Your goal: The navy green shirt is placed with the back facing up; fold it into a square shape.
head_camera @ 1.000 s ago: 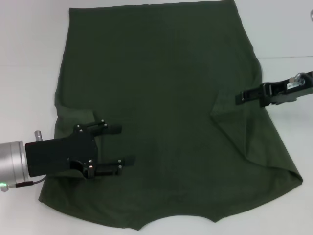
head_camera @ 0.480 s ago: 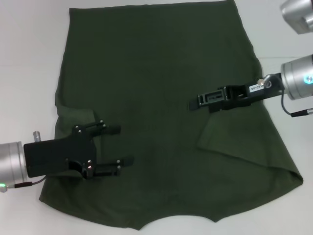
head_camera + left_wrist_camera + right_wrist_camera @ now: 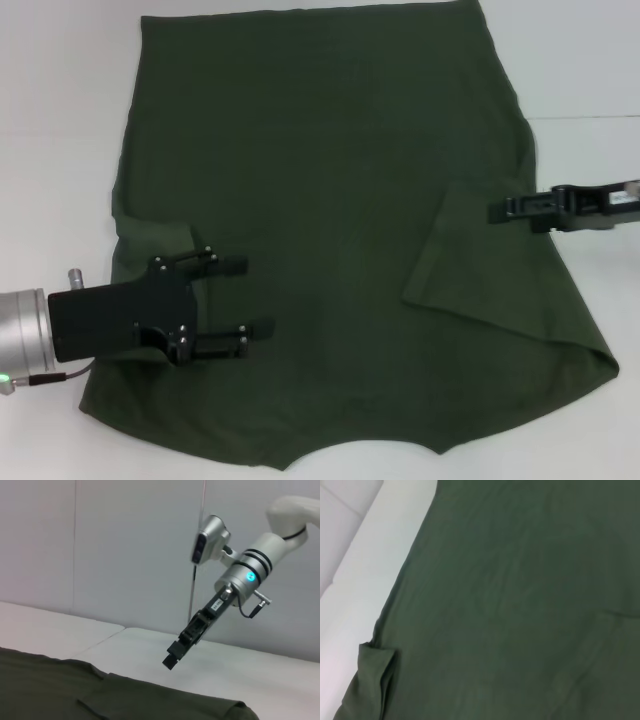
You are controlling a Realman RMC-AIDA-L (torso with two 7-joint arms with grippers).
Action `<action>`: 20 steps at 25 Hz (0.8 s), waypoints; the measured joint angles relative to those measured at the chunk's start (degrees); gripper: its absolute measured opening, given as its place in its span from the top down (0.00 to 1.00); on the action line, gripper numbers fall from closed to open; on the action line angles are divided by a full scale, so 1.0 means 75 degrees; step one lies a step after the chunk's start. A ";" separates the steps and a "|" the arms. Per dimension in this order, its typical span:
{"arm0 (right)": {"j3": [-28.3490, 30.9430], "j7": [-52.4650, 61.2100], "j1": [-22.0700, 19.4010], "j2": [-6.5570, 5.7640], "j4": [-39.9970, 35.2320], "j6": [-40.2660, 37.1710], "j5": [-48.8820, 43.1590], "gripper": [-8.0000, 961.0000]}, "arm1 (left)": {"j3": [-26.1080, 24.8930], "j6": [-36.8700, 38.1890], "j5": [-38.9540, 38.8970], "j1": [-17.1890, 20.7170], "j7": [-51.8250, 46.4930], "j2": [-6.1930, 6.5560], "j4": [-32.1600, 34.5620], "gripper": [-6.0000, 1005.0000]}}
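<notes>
The right gripper point(image 3: 497, 210) has pulled back from the middle of the navy green shirt point(image 3: 330, 180) toward the shirt's right edge, and the right sleeve flap point(image 3: 470, 265) now lies folded in over the shirt's back. That gripper hangs above the flap, touching nothing; it is open and empty, though it shows thin and side-on. The left gripper point(image 3: 245, 296) sits over the shirt's left sleeve point(image 3: 150, 235), fingers spread wide, holding nothing. The shirt lies flat on the white table point(image 3: 60, 120), back up.

The right flap could slip back open, because nothing presses it down. The left sleeve is already folded in, so folding the shirt over it could leave a lumpy, crooked edge.

The shirt's near edge is fully visible in the head view. The left gripper hides part of the left sleeve.
</notes>
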 joint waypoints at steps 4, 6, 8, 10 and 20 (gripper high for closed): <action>0.0590 -0.0546 -0.0343 -0.0009 -0.0076 -0.0483 0.0214 0.01 | 0.0000 0.0051 0.0020 -0.0016 -0.0691 0.0010 0.0275 0.16; 0.0731 -0.0827 -0.0483 -0.0020 -0.0077 -0.0744 0.0337 0.01 | 0.0000 0.0118 0.0017 -0.0005 -0.1214 0.0031 0.0465 0.16; 0.0767 -0.1000 -0.0592 -0.0045 -0.0077 -0.0912 0.0374 0.01 | -0.0005 0.0253 0.0009 0.0003 -0.1876 0.0093 0.0695 0.16; 0.0772 -0.1107 -0.0672 -0.0095 -0.0057 -0.1034 0.0377 0.01 | -0.0033 0.0381 0.0036 0.0000 -0.2682 0.0186 0.0920 0.16; 0.0642 -0.1207 -0.0796 -0.0361 -0.0082 -0.1563 0.0326 0.01 | -0.0457 0.0708 0.1483 -0.0198 -0.5914 0.0793 0.1629 0.16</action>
